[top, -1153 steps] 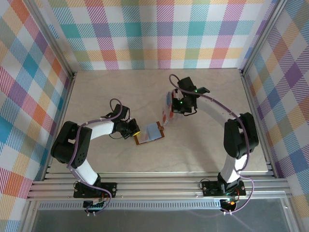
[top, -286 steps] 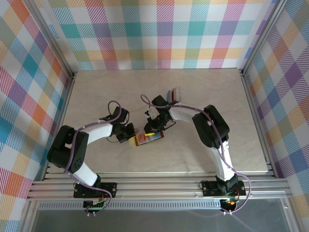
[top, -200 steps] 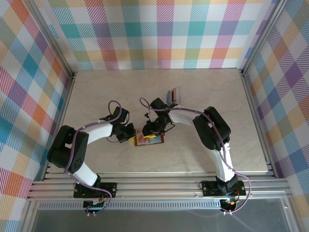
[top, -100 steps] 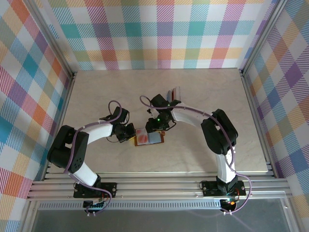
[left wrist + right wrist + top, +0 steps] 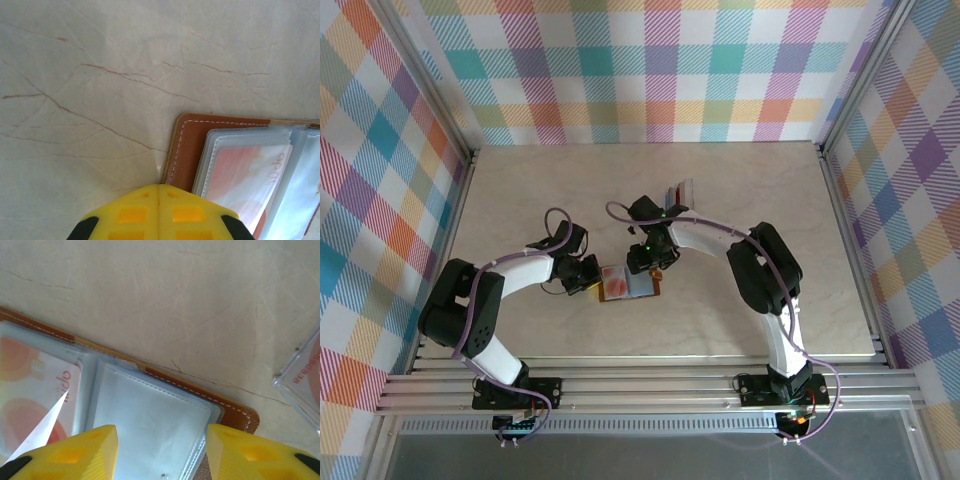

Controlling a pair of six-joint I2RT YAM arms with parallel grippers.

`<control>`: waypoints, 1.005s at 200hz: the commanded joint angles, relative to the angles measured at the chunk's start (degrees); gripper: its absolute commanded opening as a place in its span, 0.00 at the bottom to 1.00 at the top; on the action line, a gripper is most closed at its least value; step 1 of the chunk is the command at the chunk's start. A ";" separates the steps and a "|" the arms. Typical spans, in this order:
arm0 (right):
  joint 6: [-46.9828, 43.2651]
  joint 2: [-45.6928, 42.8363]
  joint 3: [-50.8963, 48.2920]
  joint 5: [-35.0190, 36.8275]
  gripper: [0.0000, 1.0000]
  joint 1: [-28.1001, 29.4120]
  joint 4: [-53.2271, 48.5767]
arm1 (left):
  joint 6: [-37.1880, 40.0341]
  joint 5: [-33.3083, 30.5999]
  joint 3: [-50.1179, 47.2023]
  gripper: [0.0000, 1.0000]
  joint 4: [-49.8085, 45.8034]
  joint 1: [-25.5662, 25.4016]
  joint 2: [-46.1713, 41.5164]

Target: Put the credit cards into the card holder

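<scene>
The left tool (image 5: pixel 159 212) had its fingers pressed together at the stitched edge of the brown card holder (image 5: pixel 630 285). The holder lay open on the marbled surface (image 5: pixel 520 190) with a red credit card (image 5: pixel 245 175) in a clear pocket. The right tool (image 5: pixel 161 447) hung over its other half, fingers apart, and beyond stood a clear tray (image 5: pixel 680 192) holding more cards.

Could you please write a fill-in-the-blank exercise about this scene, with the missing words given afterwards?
The brown wallet lies ____ on the table. The card inside its clear pocket is ____ in colour. The left end effector is ____, fingers touching. The right end effector, above the wallet, is ____, fingers apart.
Missing: open; red; shut; open.
</scene>
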 commanded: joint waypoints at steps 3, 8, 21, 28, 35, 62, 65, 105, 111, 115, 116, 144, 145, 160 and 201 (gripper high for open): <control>-1.53 2.22 1.95 1.89 0.50 1.26 -2.17 | 0.83 0.09 -0.34 0.00 -0.49 -1.23 2.41; -1.53 2.48 2.04 2.24 0.50 1.44 -2.25 | 0.82 0.10 -0.40 0.00 -0.49 -1.19 2.38; -1.75 2.99 2.38 3.51 0.49 2.12 -2.72 | 0.79 0.01 -0.40 0.00 -0.49 -1.22 2.27; -1.87 3.16 2.40 4.42 0.48 2.51 -2.97 | 0.80 0.08 -0.41 0.00 -0.49 -1.25 2.26; -2.01 3.44 2.59 5.39 0.46 2.91 -3.33 | 0.84 0.14 -0.35 0.00 -0.49 -1.23 2.25; -1.63 3.72 2.91 8.36 0.34 3.54 -4.28 | 0.83 0.49 -0.37 0.00 -0.49 -1.20 2.65; -1.55 3.68 2.85 8.77 0.32 3.52 -4.28 | 0.78 0.54 -0.38 0.00 -0.49 -1.22 2.73; -0.91 2.42 2.94 14.27 0.19 4.12 -5.20 | 0.67 0.63 -0.26 0.00 -0.49 -1.22 3.01; -0.83 2.23 2.93 14.85 0.17 4.26 -5.18 | 0.71 0.63 -0.27 0.00 -0.49 -1.22 3.05; -0.82 2.13 2.93 15.26 0.16 4.30 -5.17 | 0.69 0.62 -0.27 0.00 -0.49 -1.20 3.05; -0.82 2.11 2.93 15.41 0.16 4.30 -5.16 | 0.68 0.62 -0.30 0.00 -0.49 -1.24 3.00; -1.23 0.94 2.74 16.31 0.31 4.49 -5.22 | 0.67 0.69 -0.27 0.00 -0.49 -1.26 3.31; -1.25 0.86 2.70 16.29 0.31 4.48 -5.10 | 0.67 0.75 -0.25 0.00 -0.49 -1.27 3.31; -1.53 -1.26 1.14 16.10 0.33 4.64 -3.01 | 0.72 0.71 -0.18 0.00 -0.49 -1.27 3.55; -3.10 -4.37 -1.46 13.80 0.33 5.18 1.88 | 0.71 0.82 -0.15 0.00 -0.49 -1.23 3.74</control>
